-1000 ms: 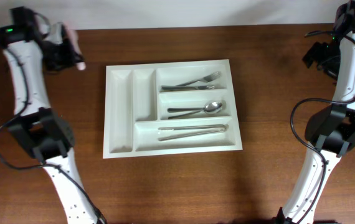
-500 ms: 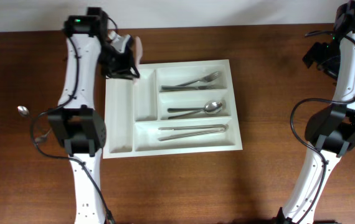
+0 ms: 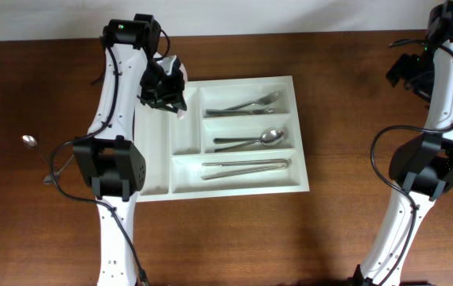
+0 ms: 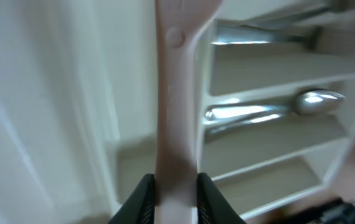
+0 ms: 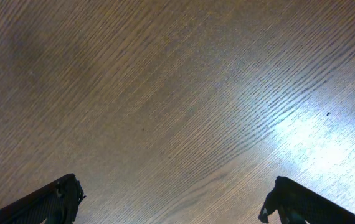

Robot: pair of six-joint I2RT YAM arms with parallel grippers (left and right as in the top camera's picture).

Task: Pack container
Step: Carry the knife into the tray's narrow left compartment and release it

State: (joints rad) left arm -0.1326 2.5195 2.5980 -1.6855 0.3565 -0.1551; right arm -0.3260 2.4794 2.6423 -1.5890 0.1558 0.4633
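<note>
The container (image 3: 156,176), a large white tray, lies mid-table. Its long compartments hold forks (image 3: 246,105), a spoon (image 3: 250,141) and long metal pieces (image 3: 246,168). My left gripper (image 3: 165,89) hovers over the tray's back left corner, above the narrow compartments, shut on a pale pink plastic utensil (image 3: 180,114). In the left wrist view the utensil's handle (image 4: 176,93) runs up between the fingers (image 4: 141,196), over the container (image 4: 53,93) and beside the spoon (image 4: 271,109). My right gripper (image 3: 408,71) is at the far back right, open (image 5: 171,199) over bare wood.
A small metal spoon (image 3: 29,141) lies on the table at the far left. Both arm bases stand near the front, left (image 3: 103,167) and right (image 3: 429,167) of the tray. The two narrow compartments (image 3: 155,143) hold nothing.
The left arm swung from the far back left corner rightward over the tray's narrow compartments, carrying the pink utensil. The right arm has not moved.
</note>
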